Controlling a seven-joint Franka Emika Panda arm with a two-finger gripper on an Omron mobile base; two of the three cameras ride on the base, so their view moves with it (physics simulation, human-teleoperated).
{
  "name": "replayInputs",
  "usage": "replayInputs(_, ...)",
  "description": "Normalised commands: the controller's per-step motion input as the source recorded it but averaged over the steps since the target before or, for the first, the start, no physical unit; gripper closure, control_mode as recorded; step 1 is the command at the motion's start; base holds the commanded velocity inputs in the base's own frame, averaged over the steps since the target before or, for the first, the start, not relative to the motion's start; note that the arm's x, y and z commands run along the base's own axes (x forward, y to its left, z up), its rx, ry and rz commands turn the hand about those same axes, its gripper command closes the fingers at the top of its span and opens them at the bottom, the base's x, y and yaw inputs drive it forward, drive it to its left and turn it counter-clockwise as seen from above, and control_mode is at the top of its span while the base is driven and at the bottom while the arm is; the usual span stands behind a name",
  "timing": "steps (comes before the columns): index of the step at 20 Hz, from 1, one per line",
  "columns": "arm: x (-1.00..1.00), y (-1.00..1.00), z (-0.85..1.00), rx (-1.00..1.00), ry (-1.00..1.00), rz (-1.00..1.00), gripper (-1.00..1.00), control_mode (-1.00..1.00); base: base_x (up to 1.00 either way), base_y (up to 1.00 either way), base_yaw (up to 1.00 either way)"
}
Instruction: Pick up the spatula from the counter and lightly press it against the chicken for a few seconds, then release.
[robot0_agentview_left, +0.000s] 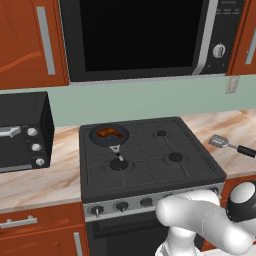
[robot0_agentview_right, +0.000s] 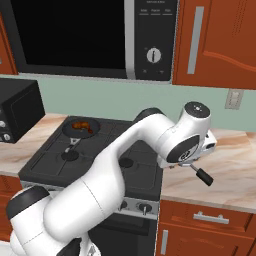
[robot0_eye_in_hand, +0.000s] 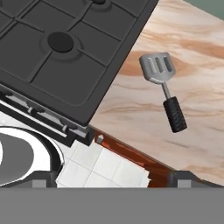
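Spatula flat on marble counter beside black stove

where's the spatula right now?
The spatula lies flat on the counter just right of the stove, near the right edge of the left base view, with nothing touching it.

approach: open above spatula | nearest obstacle: stove, seemingly well aside
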Motion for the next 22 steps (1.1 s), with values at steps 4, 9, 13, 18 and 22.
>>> replayInputs(4, 0.1, 0.0, 0.0, 0.0, 0.0, 0.08, -1.0, -1.0, 0.0, 0.0, 0.0)
replayInputs(9, 0.05, 0.0, -0.03, 0.0, 0.0, 0.07, -1.0, -1.0, 0.0, 0.0, 0.0)
replayInputs(13, 0.11, 0.0, -0.17, -0.01, 0.03, 0.06, -1.0, -1.0, 0.0, 0.0, 0.0)
replayInputs(18, 0.09, 0.0, -0.14, -0.04, 0.04, 0.04, -1.0, -1.0, 0.0, 0.0, 0.0)
replayInputs(22, 0.12, 0.0, -0.09, -0.04, 0.04, 0.03, -1.0, -1.0, 0.0, 0.0, 0.0)
